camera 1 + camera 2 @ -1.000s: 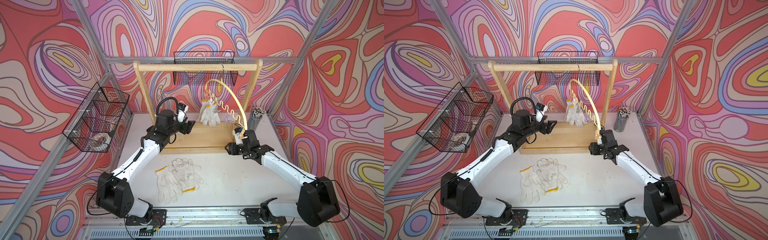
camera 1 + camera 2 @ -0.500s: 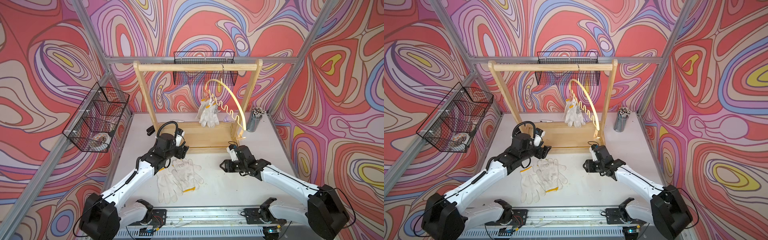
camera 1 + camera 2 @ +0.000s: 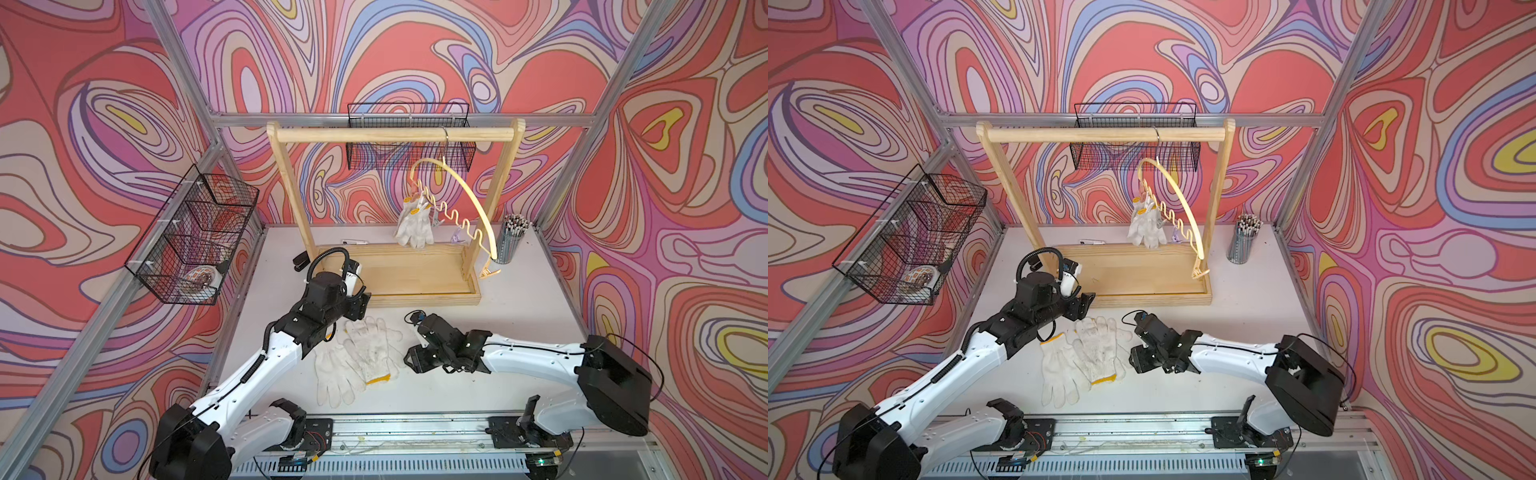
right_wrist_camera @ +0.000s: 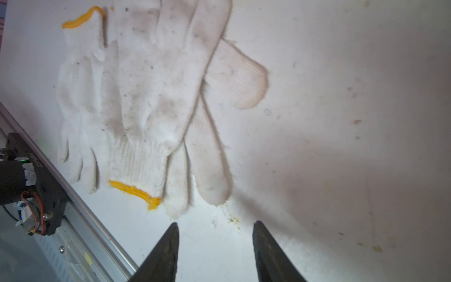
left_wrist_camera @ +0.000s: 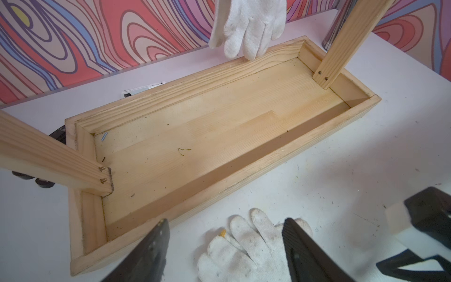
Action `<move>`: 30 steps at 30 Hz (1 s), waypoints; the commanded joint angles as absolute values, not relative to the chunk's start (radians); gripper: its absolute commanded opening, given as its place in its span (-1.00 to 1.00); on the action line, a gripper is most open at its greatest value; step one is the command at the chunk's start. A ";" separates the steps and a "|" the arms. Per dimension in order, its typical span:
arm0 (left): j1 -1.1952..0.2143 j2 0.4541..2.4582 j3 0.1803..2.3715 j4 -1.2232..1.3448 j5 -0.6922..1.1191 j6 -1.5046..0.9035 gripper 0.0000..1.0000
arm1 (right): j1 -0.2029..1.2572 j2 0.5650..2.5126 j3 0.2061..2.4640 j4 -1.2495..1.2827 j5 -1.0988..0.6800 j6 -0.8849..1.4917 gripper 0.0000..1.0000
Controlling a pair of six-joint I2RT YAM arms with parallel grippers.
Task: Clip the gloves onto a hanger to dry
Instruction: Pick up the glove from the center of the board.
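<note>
The white tabletop [image 3: 519, 316] carries a wooden rail frame [image 3: 395, 135] at the back. From its rail hangs the pale yellow hanger [image 3: 471, 195], turned nearly end-on, with the hung gloves [image 3: 413, 226] already clipped near its far end. The loose gloves [image 3: 365, 357] lie in an overlapping heap on the tabletop, in front of the frame's tray and between the two arms. How many are in the heap is hard to tell.

The left fingers [image 3: 358, 306] hover over the heap's fingertip end, spread wide and empty. The right fingers [image 3: 417, 360] sit low just beside the heap, partly open with nothing between them, pointing toward the nearest yellow-edged cuff [image 4: 135, 193].

The gloves look light, limp and knitted, so one will probably crumple and drag its neighbours along rather than slide free. A pinch on the ribbed cuff of the top glove, its thickest and firmest edge, looks the best hold. It would also leave that cuff ready for a clip.
</note>
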State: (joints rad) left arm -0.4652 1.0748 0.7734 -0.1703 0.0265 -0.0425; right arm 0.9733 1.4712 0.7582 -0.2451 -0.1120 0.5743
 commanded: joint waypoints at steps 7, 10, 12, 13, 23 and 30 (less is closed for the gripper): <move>-0.470 1.009 0.721 -0.199 -0.090 -0.074 0.52 | 1.016 1.584 0.886 -0.195 -0.116 0.555 -0.06; -0.470 0.998 0.710 -0.201 -0.108 -0.076 0.53 | 1.015 1.621 0.906 -0.192 -0.133 0.548 -0.12; -0.470 0.995 0.706 -0.202 -0.111 -0.078 0.53 | 1.016 1.645 0.917 -0.185 -0.148 0.545 -0.15; -0.469 0.994 0.703 -0.203 -0.113 -0.080 0.53 | 1.016 1.656 0.923 -0.182 -0.157 0.542 -0.17; -0.469 0.972 0.686 -0.204 -0.150 -0.086 0.53 | 1.025 1.733 0.970 -0.203 -0.196 0.527 -0.26; -0.469 0.934 0.669 -0.207 -0.173 -0.093 0.53 | 1.046 1.813 1.035 -0.276 -0.186 0.516 -0.35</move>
State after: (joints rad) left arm -0.4652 0.9562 0.6868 -0.1917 -0.1444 -0.0803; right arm 1.0294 1.7710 1.0042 -0.2272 -0.1894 0.5316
